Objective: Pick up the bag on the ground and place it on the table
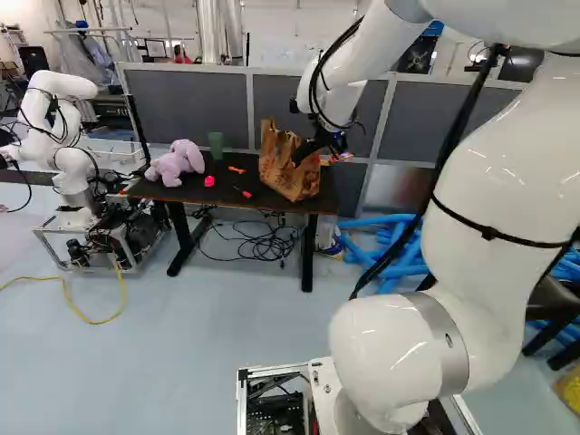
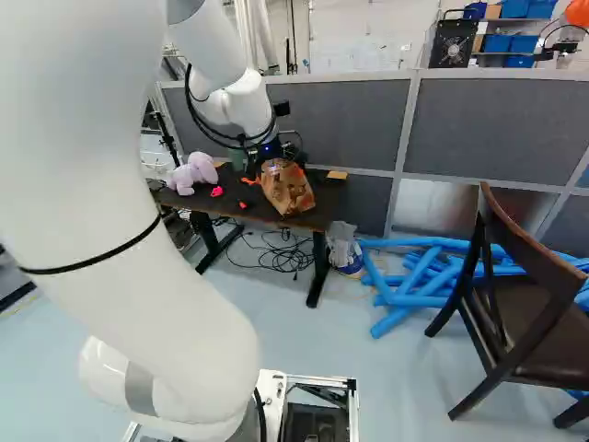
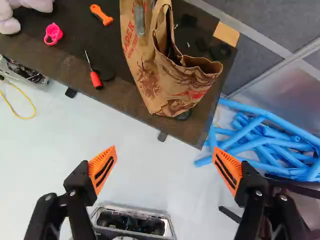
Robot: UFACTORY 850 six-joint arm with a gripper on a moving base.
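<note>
Between my arm's end and the grey partition, the gripper [image 2: 274,168] shows in the right base view, overlapping the brown paper bag [image 2: 293,195]. In the wrist view the gripper [image 3: 164,150] is open, its orange pads wide apart with no object between them. Ahead of the fingers, the bag [image 3: 172,82] rests on the dark table [image 3: 117,97], close to its edge and one corner. Its open top and crumpled side show. The left base view also has the bag [image 1: 279,168] on the tabletop, partly hidden by my wrist.
A purple plush toy [image 1: 178,163], a pink ring [image 3: 53,34], an orange cutter [image 3: 101,15] and a red screwdriver [image 3: 95,77] lie on the table. Blue foam tubes [image 2: 428,276] and a wooden chair [image 2: 515,304] stand rightward. Another robot [image 1: 68,136] is at the left.
</note>
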